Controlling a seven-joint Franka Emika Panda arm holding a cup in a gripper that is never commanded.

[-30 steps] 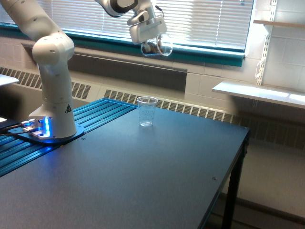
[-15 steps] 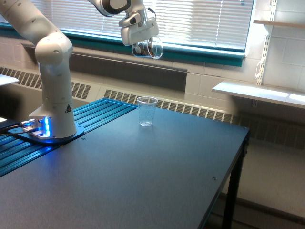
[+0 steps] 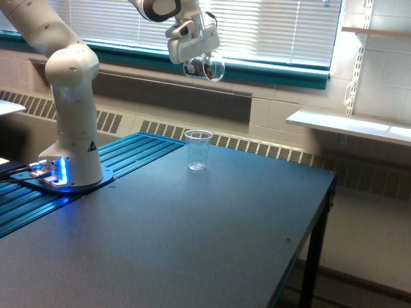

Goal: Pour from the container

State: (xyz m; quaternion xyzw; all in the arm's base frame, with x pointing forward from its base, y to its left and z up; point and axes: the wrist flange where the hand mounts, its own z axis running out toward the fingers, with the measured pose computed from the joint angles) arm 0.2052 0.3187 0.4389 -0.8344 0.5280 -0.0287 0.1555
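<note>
The pincer (image 3: 200, 63) is clamped on the small glass container (image 3: 207, 67), tipped sideways high above and slightly toward the exterior view's right of the upright plastic cup (image 3: 198, 150) on the surface (image 3: 192, 237).

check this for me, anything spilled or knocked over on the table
Nothing stands out. The plastic cup stands upright on the table, with no bits visible around it. The gripper holds the container high above the cup, its brown contents inside.

Clear glassy container (image 3: 207, 68), clear plastic cup (image 3: 198, 150), matt dark table (image 3: 192, 237), glossy white arm (image 3: 70, 96)
</note>
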